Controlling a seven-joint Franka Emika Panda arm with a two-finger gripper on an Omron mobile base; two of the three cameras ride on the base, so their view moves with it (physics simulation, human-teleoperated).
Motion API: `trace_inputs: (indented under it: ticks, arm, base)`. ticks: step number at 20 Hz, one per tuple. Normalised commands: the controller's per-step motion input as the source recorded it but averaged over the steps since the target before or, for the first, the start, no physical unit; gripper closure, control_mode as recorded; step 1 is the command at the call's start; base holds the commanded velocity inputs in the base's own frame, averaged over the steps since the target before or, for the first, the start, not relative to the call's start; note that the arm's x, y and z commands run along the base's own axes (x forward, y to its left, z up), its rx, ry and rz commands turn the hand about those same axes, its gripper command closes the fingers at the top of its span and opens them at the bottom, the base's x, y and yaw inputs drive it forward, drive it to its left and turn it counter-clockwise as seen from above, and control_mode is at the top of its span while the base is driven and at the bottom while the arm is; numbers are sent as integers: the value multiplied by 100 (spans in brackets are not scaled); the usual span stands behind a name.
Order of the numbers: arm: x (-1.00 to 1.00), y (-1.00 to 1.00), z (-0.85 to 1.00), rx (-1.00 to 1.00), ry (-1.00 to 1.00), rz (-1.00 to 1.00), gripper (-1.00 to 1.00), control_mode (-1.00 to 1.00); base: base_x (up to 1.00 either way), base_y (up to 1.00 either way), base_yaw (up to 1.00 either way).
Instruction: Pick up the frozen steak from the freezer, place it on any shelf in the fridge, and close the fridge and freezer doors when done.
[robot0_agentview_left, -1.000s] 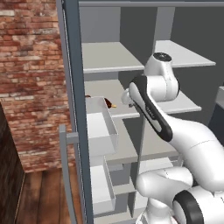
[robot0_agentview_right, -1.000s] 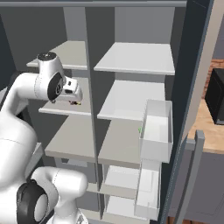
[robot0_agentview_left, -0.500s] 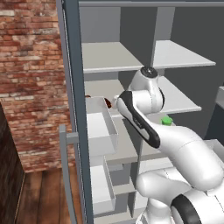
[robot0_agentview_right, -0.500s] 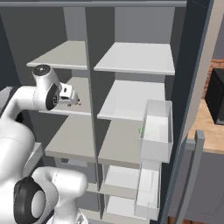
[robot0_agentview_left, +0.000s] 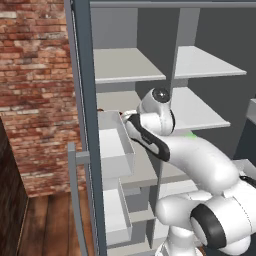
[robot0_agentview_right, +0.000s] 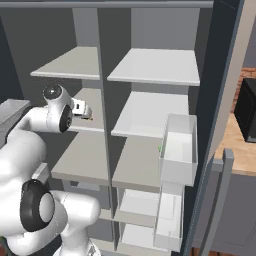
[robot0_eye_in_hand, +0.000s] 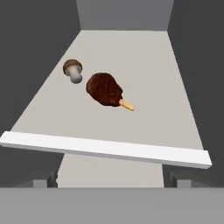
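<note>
- Hand view: we're on the first step, the approach to the frozen steak (robot0_eye_in_hand: 104, 89). It lies on a pale grey freezer shelf (robot0_eye_in_hand: 144, 61), roughly mid-shelf and a little toward the left edge, well back from the white front lip (robot0_eye_in_hand: 105, 148). Nothing is lifted yet.
- The gripper (robot0_agentview_right: 83, 111) reaches into the left-hand column at the middle shelf in the right base view. Jaws stand wide apart and empty; the steak is well clear of them.
- Next move, as we judge it: push forward over the front lip, drop toward the shelf and centre the jaws on the meaty part. The lump is longer along one diagonal, so we'd close across the narrower width.
- Just beside the steak, toward the shelf's left rear, sits a mushroom (robot0_eye_in_hand: 73, 70), brown cap, pale stem. It is near but not touching. We'd come in from the side away from it so a finger doesn't knock it.
- How the steak looks: dark red-brown, roundish and lumpy, with a thin tan-orange stub sticking out toward the shelf's right front. It lies flat on the shelf. The stub looks too thin to grip.
- Left base view: the freezer door (robot0_agentview_left: 82, 120) stands open with white bins on its inner side. Right base view: the fridge door (robot0_agentview_right: 222, 100) is open too, and the fridge shelves (robot0_agentview_right: 150, 112) offer room for the drop-off. Both doors are not yet closed.
</note>
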Motion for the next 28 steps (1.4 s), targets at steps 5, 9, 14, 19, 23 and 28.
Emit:
trace_inputs:
  ticks: [5, 9, 14, 19, 23, 28]
  arm:
    - [49, 0, -23, 0, 0, 0, -100, -100]
    - [46, 0, -1, 0, 1, 0, -100, -100]
    - [49, 0, 0, 0, 6, 0, -100, -100]
    - [37, 0, -17, 0, 0, 0, -100, -100]
    - [29, 2, -23, 0, 0, 0, -100, -100]
    - [27, 10, -23, 0, 2, 0, -100, -100]
  base:
    - [0, 0, 0]
    - [0, 0, 0]
    - [0, 0, 0]
    - [0, 0, 0]
    - [0, 0, 0]
    - [0, 0, 0]
